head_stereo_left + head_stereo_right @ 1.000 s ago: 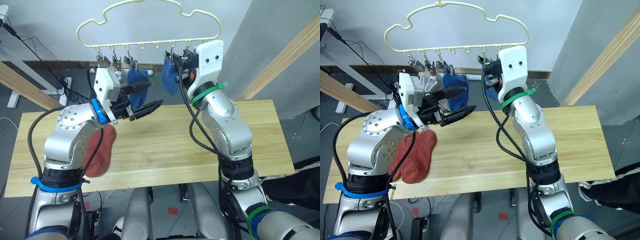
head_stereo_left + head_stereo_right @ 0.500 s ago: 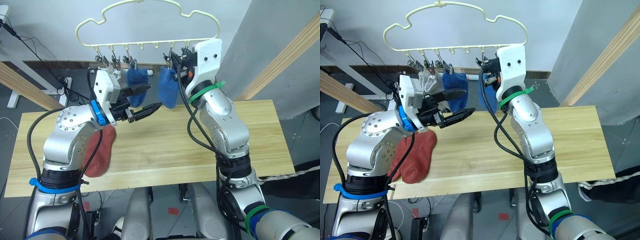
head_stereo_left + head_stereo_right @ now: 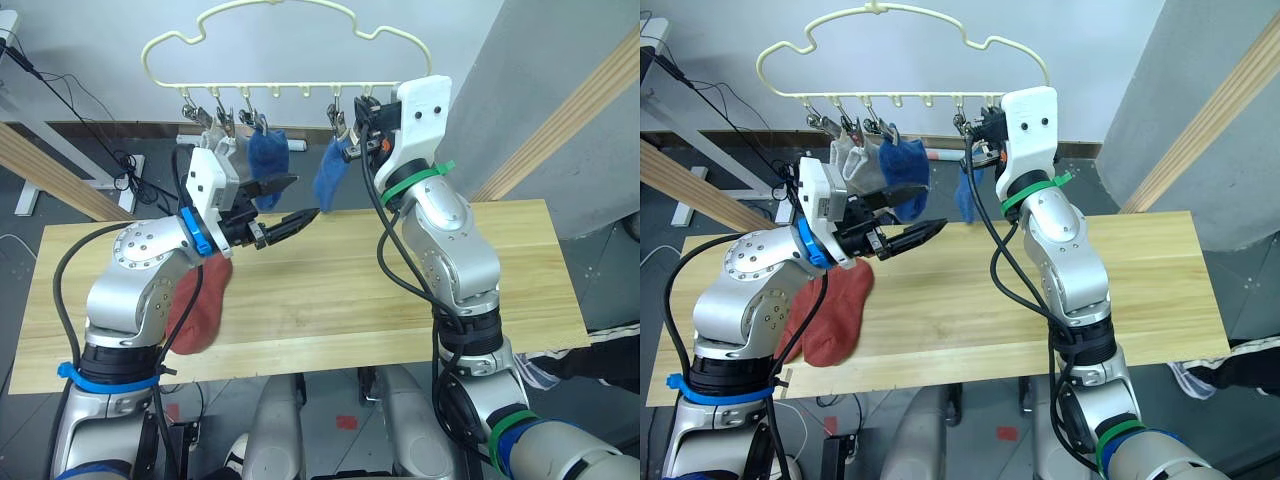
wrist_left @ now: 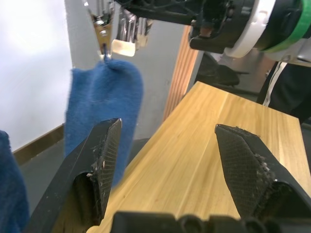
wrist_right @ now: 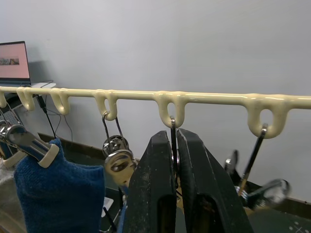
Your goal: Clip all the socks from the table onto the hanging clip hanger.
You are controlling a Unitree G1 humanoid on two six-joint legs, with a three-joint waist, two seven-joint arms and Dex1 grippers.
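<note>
four socks hang from the clip hanger [image 3: 300, 40] by my count: two light grey socks [image 3: 847, 160] at its left end, a blue sock [image 3: 266, 155] next to them, and a second blue sock [image 3: 328, 180] further right, dangling from its clip beside the right arm. that leaves the two rust-red socks [image 3: 835, 312], which lie together on the table [image 3: 520, 270] near its front left edge, partly hidden behind the left arm, so i judge the job roughly two thirds done.

the right gripper [image 5: 175, 160] is raised to the hanger's row of clips, and in the right wrist view its two black fingers are pressed together on the thin wire of a metal clip [image 5: 171, 127] hanging from a loop of the pale-yellow bar. a neighbouring clip [image 5: 115, 154] hangs free beside it, and the blue fabric shows off to the other side.

the left gripper [image 3: 282, 205] hovers above the table, pointing toward the second blue sock, with its fingers spread apart and nothing between them; in the left wrist view the sock hangs just beyond one fingertip, not touching as far as i can tell.

what remains, i judge, is lifting each red sock from the table and pinning it to one of the free clips toward the hanger's right side.
</note>
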